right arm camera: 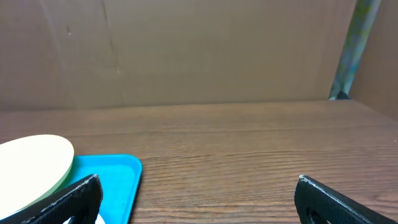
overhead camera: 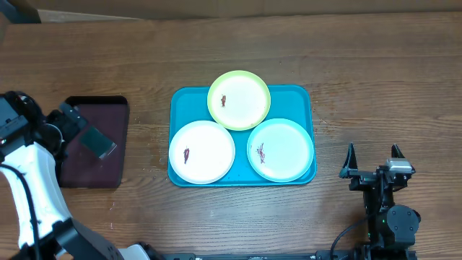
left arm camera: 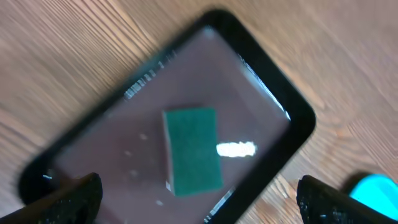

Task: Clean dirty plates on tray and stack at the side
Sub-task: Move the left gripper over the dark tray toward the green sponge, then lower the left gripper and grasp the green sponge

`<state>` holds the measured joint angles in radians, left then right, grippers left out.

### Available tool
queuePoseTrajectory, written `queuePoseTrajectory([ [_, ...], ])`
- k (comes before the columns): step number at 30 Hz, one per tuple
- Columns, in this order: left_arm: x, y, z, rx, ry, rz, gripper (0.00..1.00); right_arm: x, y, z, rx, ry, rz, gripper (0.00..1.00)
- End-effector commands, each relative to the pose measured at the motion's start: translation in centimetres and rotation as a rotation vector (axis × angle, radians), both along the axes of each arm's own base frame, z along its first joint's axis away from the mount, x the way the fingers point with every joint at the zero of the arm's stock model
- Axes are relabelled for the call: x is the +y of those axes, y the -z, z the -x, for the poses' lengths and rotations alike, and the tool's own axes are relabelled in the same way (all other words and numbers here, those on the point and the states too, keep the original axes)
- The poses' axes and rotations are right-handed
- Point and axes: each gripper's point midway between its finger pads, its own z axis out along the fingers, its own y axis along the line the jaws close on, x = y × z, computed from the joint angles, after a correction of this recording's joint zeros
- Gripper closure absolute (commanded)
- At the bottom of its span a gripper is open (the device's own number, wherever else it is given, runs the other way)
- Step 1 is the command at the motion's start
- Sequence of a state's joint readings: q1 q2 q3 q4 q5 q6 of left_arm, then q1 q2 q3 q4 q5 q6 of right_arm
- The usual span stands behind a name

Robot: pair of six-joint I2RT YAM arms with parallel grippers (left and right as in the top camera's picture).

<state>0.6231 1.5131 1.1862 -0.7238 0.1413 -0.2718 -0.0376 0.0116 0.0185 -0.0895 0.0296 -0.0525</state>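
Observation:
The turquoise tray (overhead camera: 186, 105) lies mid-table and holds three plates: lime-green rim (overhead camera: 239, 100) at the back, white rim (overhead camera: 202, 152) front left, pale aqua rim (overhead camera: 281, 149) front right. Each has a small dark red smear. My left gripper (overhead camera: 76, 128) is open above a green sponge (left arm camera: 191, 149), which lies on a dark maroon tray (left arm camera: 112, 155); the fingers (left arm camera: 199, 182) are apart from the sponge. My right gripper (overhead camera: 373, 160) is open and empty over bare table right of the turquoise tray. Its wrist view (right arm camera: 198, 186) shows the tray's corner (right arm camera: 109, 174) and the lime-green plate (right arm camera: 31, 165).
The maroon black-rimmed tray (overhead camera: 108, 108) sits at the far left of the wooden table. A corner of the turquoise tray shows in the left wrist view (left arm camera: 373, 186). A brown cardboard wall (right arm camera: 199, 56) stands behind the table.

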Motion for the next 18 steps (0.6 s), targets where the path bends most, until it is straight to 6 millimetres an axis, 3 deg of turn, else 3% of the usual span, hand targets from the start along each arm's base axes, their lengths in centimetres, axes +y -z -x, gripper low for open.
queuePoseTrajectory([
  [1, -1.0, 0.3, -1.3, -0.025, 0.03, 0.073, 0.0, 0.2, 0.2, 0.0, -0.004, -0.007, 0.001, 0.0],
  [8, 0.9, 4.8, 0.0, 0.142, -0.044, 0.046, 0.0, 0.2, 0.2, 0.0, -0.004, -0.007, 0.001, 0.0],
  [18, -1.0, 10.7, -1.2, 0.245, 0.018, 0.132, 0.02, 0.2, 0.2, 0.0, -0.004, -0.007, 0.001, 0.0],
])
